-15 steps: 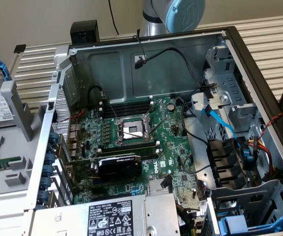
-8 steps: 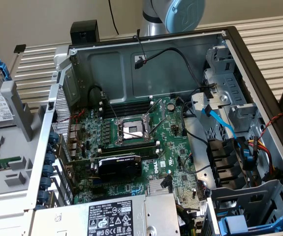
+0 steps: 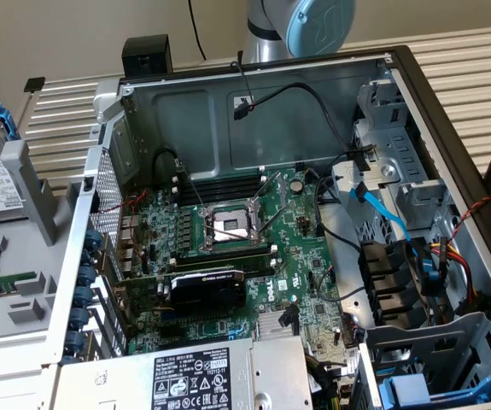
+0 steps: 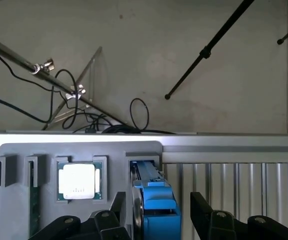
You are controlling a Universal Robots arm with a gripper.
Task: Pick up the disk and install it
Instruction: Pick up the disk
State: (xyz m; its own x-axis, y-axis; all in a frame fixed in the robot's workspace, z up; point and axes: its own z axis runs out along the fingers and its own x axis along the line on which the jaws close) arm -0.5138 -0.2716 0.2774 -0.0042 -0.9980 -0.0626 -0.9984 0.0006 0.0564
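Disk (image 4: 151, 187) stands on edge in the grey holder (image 4: 43, 150), far left in the exterior view. The gripper (image 4: 157, 205) hangs over it, fingers (image 4: 117, 207) spread either side. Close off-centre and it could jam in that slot!

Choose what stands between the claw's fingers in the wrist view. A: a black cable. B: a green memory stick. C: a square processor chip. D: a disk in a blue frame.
D: the disk in its blue frame stands on edge in the grey holder, between the fingers of the open claw; the processor chip sits apart in its own pocket.
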